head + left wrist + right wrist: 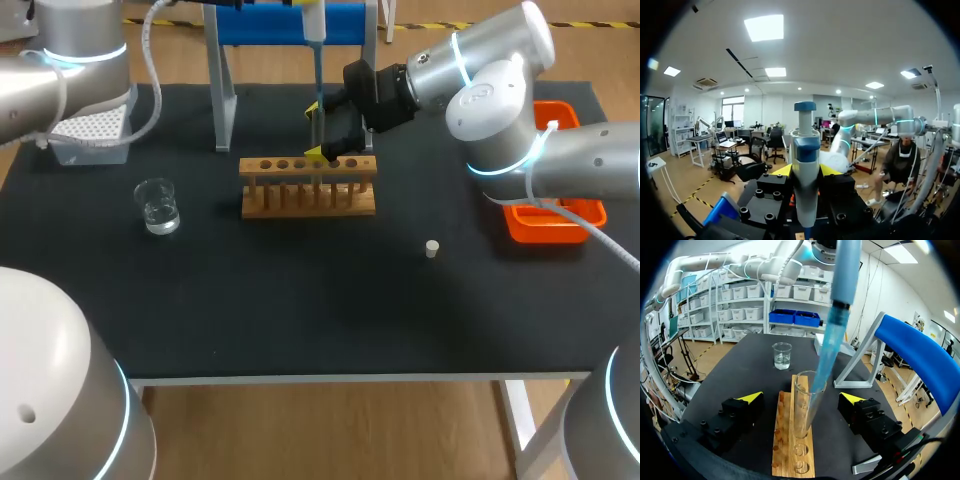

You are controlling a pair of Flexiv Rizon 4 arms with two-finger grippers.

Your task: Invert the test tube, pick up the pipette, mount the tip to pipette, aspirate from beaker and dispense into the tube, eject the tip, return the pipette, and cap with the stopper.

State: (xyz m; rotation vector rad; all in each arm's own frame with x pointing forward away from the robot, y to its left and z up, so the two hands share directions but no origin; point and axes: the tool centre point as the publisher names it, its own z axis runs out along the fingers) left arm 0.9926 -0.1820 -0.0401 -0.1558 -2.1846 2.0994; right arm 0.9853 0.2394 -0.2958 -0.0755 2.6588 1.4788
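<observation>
My left gripper (805, 170) is shut on the white and blue pipette (805, 145), which hangs upright over the wooden rack (308, 187). The pipette (314, 25) carries a long blue tip (827, 350), and the tip's end dips into the mouth of the clear test tube (799, 410). That tube stands upright in the rack (785, 440). My right gripper (317, 130) is open, with a finger on each side of the tube and apart from it. A glass beaker (158, 206) with some liquid stands at the left. The small white stopper (432, 248) lies right of the rack.
A tip box (88, 133) sits at the back left under my left arm. The blue pipette stand (290, 25) rises behind the rack. An orange tray (560, 215) lies at the right edge under my right arm.
</observation>
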